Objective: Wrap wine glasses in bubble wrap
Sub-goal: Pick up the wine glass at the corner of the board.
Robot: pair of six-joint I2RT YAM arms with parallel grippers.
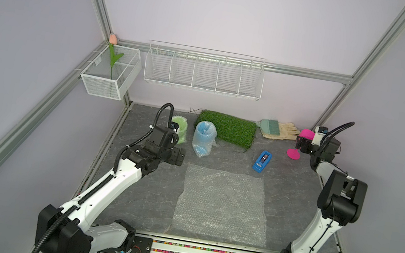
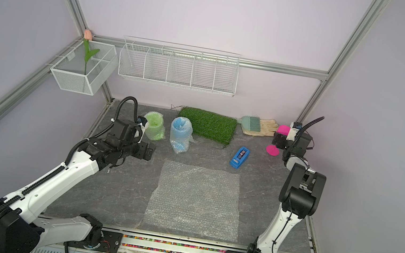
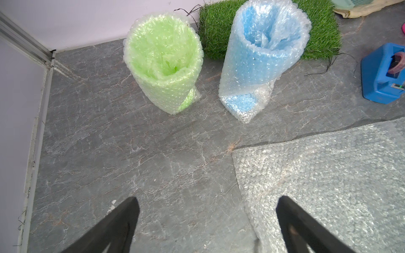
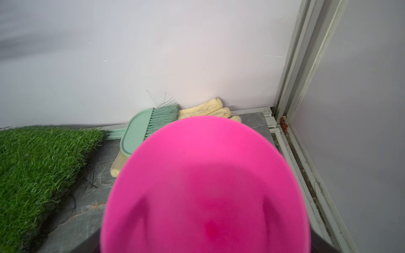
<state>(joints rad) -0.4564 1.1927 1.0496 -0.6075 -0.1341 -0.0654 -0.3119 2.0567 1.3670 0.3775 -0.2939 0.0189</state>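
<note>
Two wine glasses stand upright at the back left, each rolled in bubble wrap: the lime green one [image 1: 179,129] [image 3: 164,63] and the sky blue one [image 1: 203,138] [image 3: 260,59]. A flat sheet of bubble wrap [image 1: 222,206] [image 3: 328,175] lies mid-table. My left gripper [image 1: 176,156] [image 3: 207,199] hangs open and empty over bare table, one finger above the sheet's corner. The bare hot pink wine glass [image 1: 307,134] [image 4: 203,166] is at the back right, its foot [image 1: 293,153] on the table. My right gripper [image 1: 302,146] [image 4: 205,198] is open, its fingers showing as shadows through the bowl, wide apart.
A green grass mat [image 1: 226,127] lies at the back, with a blue tape dispenser [image 1: 262,161] in front of it. A mint brush [image 1: 269,126] and cream gloves [image 1: 283,131] sit beside the pink glass. Wire baskets [image 1: 203,72] and a mesh box [image 1: 111,71] hang on the walls.
</note>
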